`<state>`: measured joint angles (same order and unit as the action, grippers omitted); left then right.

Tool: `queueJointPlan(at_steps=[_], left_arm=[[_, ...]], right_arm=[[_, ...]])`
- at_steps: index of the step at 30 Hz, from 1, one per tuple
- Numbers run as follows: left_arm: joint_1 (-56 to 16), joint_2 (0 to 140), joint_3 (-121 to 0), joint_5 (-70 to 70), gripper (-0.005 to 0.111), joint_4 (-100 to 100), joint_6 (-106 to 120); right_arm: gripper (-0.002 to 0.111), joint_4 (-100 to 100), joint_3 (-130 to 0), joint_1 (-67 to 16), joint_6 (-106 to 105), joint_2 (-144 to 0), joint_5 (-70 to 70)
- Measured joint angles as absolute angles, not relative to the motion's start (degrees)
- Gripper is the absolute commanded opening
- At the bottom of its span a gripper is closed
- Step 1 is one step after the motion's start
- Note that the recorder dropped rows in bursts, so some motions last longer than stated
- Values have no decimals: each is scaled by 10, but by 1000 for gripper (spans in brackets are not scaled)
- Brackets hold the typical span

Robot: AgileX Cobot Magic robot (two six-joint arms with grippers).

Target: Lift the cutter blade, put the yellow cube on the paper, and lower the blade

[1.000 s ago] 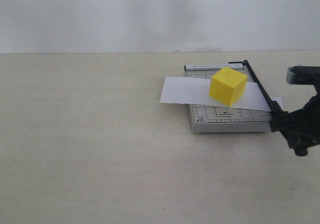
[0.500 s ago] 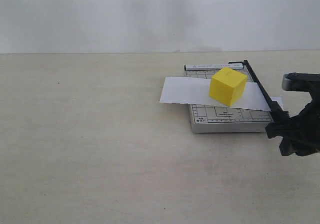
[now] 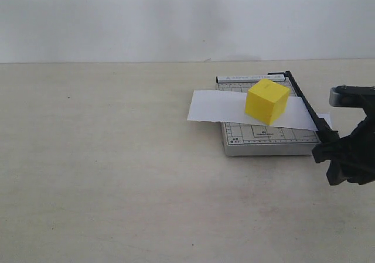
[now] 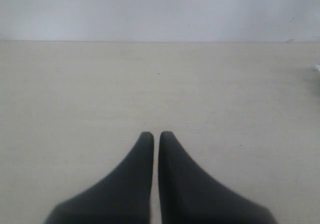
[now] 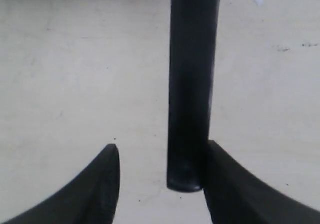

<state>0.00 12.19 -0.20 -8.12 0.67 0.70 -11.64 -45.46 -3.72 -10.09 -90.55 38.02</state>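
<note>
The yellow cube [image 3: 267,102] sits on the white paper [image 3: 214,106], which lies across the grey cutter base [image 3: 263,141]. The cutter blade [image 3: 304,105] lies flat along the base's right edge. My right gripper [image 3: 326,152] is at the blade's near end, open. In the right wrist view the thick black handle [image 5: 192,84] stands between the fingers of that gripper [image 5: 162,145]; it touches one finger [image 5: 225,179] and leaves a wide gap to the other. My left gripper [image 4: 156,134] is shut on nothing over bare table and does not show in the exterior view.
The cutter sits right of centre on a pale beige table [image 3: 117,169], with a white wall behind. The paper's right end [image 3: 326,120] sticks out past the blade. A white edge [image 4: 317,69] shows at the border of the left wrist view.
My right gripper has shifted slightly lower at the handle end. The cube, paper and blade have not moved.
</note>
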Motion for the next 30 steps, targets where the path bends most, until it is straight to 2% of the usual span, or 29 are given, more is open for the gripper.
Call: queueJointPlan(at_steps=[8, 10, 14, 17, 22, 25, 30], left_arm=[[0, 122, -2, -81, 4, 7, 7], [0, 122, -2, -81, 4, 7, 7], [0, 122, -2, -81, 4, 7, 7], [0, 122, -2, -81, 4, 7, 7], [0, 122, -2, -81, 4, 7, 7], [0, 122, -2, -81, 4, 7, 7], [0, 122, -2, -81, 4, 7, 7]], right_arm=[[47, -40, -544, -40, -45, -831, 459], [38, -24, -559, -40, -16, -804, 477], [1, -16, -539, -40, 36, -714, 442], [0, -19, -468, -40, 30, -597, 321], [0, -15, -292, -40, -4, -319, 129], [0, -8, -212, -40, -24, -186, 79], [0, -4, -131, -40, -29, -77, 83]])
